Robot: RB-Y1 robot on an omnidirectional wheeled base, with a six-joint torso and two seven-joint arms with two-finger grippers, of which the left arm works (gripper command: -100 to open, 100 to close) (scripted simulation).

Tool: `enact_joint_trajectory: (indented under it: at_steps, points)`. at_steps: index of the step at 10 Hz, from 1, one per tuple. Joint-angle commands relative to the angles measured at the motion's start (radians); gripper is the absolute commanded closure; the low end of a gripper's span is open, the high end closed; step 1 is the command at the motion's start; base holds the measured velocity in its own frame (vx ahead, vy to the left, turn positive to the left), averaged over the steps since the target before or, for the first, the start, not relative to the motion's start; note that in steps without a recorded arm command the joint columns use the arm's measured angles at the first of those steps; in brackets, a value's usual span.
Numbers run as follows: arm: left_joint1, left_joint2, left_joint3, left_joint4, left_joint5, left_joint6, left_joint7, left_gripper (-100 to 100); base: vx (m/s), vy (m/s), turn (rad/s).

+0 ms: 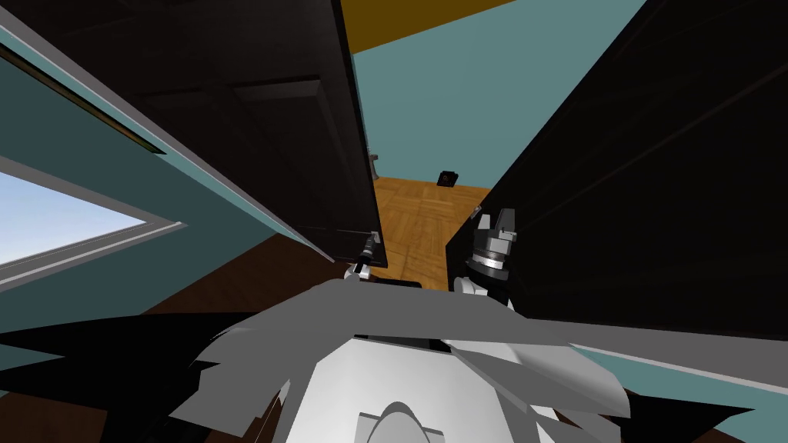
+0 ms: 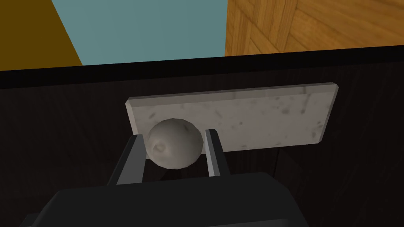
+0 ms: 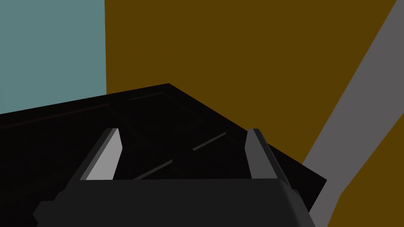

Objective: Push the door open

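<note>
Clamping grey knob (image 2: 174, 144), left end effector (image 2: 174, 134) near free edge of dark door (image 2: 79, 118); right end effector (image 3: 183, 130) released; wood floor (image 1: 415, 223) ahead.

Near-black door (image 1: 254, 115), mottled grey knob (image 2: 174, 144) and plate (image 2: 256, 114), teal wall (image 1: 462, 92), orange parquet floor (image 1: 415, 215).

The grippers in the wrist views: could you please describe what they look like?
The left gripper and the right gripper each have two thin, flat, light grey blade fingers rising from a dark, boxy body with bevelled corners. In the head view the right wrist is a stack of grey and black rings with a pale band.
</note>
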Motion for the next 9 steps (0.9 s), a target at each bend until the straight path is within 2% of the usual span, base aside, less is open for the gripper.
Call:
enact_joint_trajectory:
  at_steps: [1, 5, 7, 9]
  points:
    - [0.0, 0.008, 0.011, 0.0, 0.007, 0.001, -0.004, 100, 0.068, -0.045, 0.019]
    - [0.001, 0.021, 0.035, 0.001, 0.023, 0.004, -0.012, 100, 0.166, -0.046, 0.032]
    - [0.001, 0.021, 0.035, 0.001, 0.023, 0.004, -0.012, 100, 0.084, -0.016, -0.002]
    - [0.002, 0.032, 0.06, 0.001, 0.039, 0.006, -0.02, 100, 0.156, -0.057, 0.055]
